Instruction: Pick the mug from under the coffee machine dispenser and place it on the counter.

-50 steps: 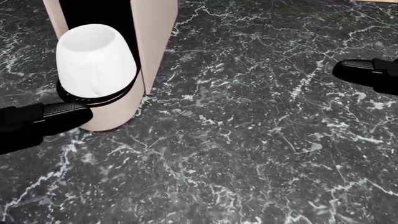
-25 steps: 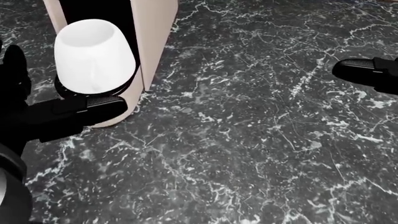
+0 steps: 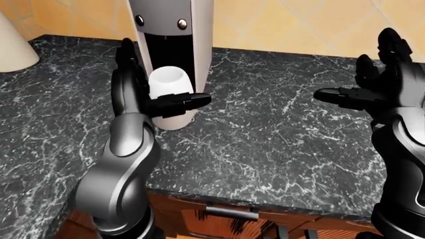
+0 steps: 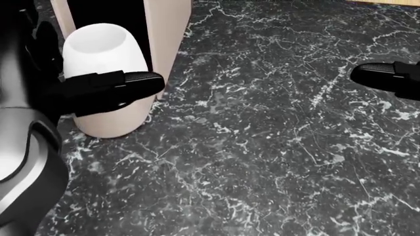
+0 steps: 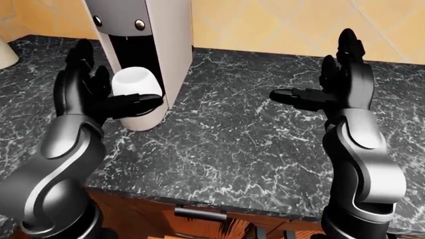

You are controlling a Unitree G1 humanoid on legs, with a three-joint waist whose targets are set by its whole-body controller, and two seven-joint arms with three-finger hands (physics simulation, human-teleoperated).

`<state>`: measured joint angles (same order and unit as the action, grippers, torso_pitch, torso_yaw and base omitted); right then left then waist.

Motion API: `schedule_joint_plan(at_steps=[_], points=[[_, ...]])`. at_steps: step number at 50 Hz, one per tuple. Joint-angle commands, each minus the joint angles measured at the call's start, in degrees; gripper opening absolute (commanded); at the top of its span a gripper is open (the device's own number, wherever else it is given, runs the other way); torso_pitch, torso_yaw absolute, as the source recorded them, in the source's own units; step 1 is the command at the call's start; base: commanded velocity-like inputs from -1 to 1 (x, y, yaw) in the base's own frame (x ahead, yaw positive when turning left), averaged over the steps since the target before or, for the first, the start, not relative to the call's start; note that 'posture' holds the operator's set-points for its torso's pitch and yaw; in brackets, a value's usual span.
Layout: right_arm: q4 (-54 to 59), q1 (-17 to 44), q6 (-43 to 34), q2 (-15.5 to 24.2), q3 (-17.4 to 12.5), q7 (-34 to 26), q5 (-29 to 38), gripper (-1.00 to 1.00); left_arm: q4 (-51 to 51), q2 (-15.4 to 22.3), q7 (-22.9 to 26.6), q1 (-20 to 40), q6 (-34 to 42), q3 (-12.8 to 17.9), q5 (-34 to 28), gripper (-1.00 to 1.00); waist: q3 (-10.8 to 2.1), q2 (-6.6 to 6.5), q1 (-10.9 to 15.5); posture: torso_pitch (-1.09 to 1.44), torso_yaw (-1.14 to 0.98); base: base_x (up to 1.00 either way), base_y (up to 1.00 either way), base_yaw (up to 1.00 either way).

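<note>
The white mug [image 3: 169, 82] stands upright on the beige drip base [image 4: 112, 123] of the coffee machine [image 3: 174, 30], under its dispenser. My left hand [image 5: 106, 94] is open at the mug. Its thumb [image 4: 124, 83] lies across the side of the mug that faces me, and its fingers [image 3: 126, 59] stand upright to the mug's left. I cannot tell whether the thumb touches the mug. My right hand [image 5: 325, 84] is open and empty. It hangs above the black marble counter [image 3: 265, 139], far to the right of the machine.
A yellow tiled wall [image 3: 299, 20] runs behind the counter. A beige cone-shaped object [image 3: 10, 45] sits at the top left of the left-eye view. The counter's near edge has a wooden cabinet with a handle [image 3: 229, 212] below it.
My left hand has risen and moved right: its thumb now crosses the mug instead of the base below it, and the forearm fills the left of the head view. The right hand has not moved.
</note>
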<state>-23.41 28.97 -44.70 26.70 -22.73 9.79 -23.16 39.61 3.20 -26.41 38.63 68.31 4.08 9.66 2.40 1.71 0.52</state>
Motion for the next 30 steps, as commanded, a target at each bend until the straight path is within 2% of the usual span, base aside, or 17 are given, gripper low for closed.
schedule_joint_plan(at_steps=[1,7,14,22,30], points=[[-1.72,1.52,1.53,0.96,-0.72,0.0,0.06,1.0,0.51,0.38,0.59,1.23,-2.97,0.07,-0.92,1.0,-1.35,0.24,0.04,0.0,0.0,0.0,0.0,0.0],[-2.12,1.59,1.11,0.97,-0.81,0.14,-0.32,1.0,-1.18,0.42,1.32,1.32,-4.52,-0.12,-2.46,1.0,-1.41,0.29,0.08,0.0,0.0,0.0,0.0,0.0],[-2.38,1.56,0.83,1.09,-1.0,0.25,-0.72,1.0,-5.91,0.22,2.67,-0.59,-9.93,-0.55,-5.32,1.0,-1.45,0.35,0.16,0.0,0.0,0.0,0.0,0.0],[-2.14,1.43,1.18,1.14,-0.96,0.17,-0.78,1.0,-4.31,-3.34,-1.54,-1.28,-8.9,-3.42,-9.56,1.0,-1.41,0.59,0.09,0.0,0.0,0.0,0.0,0.0],[-2.3,1.4,1.11,1.09,-0.92,0.19,-0.85,1.0,-5.65,-4.95,-3.04,-0.86,-9.13,-4.02,-12.69,1.0,-1.41,0.68,0.09,0.0,0.0,0.0,0.0,0.0]])
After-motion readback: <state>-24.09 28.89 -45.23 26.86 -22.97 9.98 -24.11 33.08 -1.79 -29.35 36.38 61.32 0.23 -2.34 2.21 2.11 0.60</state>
